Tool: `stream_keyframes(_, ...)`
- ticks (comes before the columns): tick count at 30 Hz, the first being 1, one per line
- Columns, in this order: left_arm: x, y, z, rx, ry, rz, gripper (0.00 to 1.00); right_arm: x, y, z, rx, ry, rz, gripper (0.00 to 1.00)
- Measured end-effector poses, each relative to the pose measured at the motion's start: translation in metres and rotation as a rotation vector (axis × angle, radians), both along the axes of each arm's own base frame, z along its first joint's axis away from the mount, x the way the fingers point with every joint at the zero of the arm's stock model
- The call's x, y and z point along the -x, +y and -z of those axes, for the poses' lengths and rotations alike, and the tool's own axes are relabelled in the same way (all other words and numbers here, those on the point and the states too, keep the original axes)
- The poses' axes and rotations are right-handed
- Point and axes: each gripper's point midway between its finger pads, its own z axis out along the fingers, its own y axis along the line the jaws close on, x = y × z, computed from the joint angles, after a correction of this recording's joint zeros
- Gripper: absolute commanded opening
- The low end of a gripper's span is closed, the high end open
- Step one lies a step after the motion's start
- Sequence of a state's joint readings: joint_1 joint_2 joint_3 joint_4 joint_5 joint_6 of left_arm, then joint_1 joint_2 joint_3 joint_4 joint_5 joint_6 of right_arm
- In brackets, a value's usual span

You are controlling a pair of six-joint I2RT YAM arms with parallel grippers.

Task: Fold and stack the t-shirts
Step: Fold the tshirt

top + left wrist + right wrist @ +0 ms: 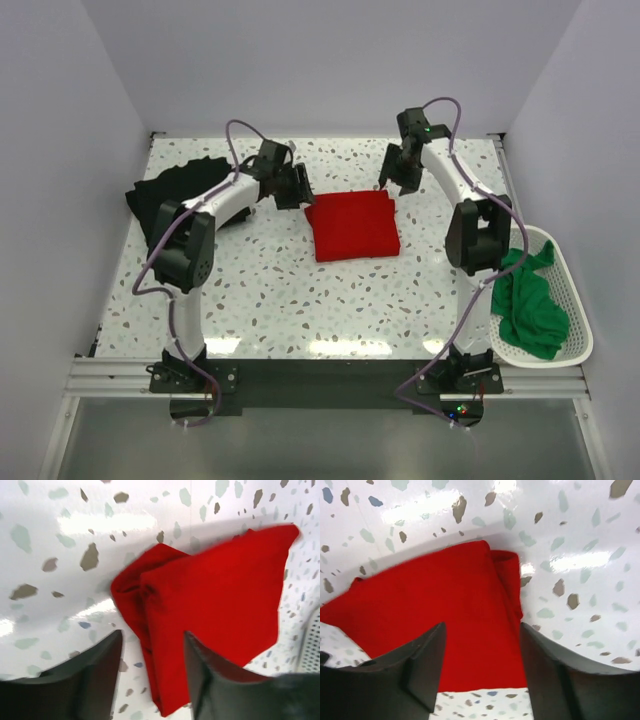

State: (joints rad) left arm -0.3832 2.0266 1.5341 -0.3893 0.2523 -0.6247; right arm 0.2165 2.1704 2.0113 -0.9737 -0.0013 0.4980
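The red t-shirt (352,225) lies folded into a rectangle in the middle of the table. It also shows in the left wrist view (220,605) and the right wrist view (435,610). My left gripper (300,188) is open and empty, hovering by its far left corner. My right gripper (396,172) is open and empty, hovering above its far right corner. The black t-shirt (170,190) lies spread at the far left, partly under the left arm. The green t-shirt (530,300) is crumpled in the white basket (572,290) at the right.
White walls close the table on the left, back and right. The basket hangs over the table's right edge beside the right arm's base.
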Motion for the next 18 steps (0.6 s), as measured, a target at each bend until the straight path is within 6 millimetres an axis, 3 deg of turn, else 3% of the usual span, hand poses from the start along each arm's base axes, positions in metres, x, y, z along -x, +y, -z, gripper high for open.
stream_keyframes(5,-0.011,0.013,-0.004,-0.039,-0.028,-0.041,0.73,-0.009,-0.008,-0.006,0.018,-0.024,-0.008,0.7)
stream_keyframes(9,-0.005,0.018,-0.004,-0.041,-0.038,-0.049,0.74,-0.006,-0.008,-0.009,0.01,-0.041,-0.025,0.7)
stream_keyframes(14,0.025,0.022,0.003,-0.007,-0.032,-0.021,0.73,0.028,0.006,-0.011,-0.029,-0.026,-0.08,0.69)
stream_keyframes(18,0.042,0.019,0.013,0.045,-0.043,0.012,0.73,0.056,0.04,-0.006,-0.071,-0.01,-0.169,0.69)
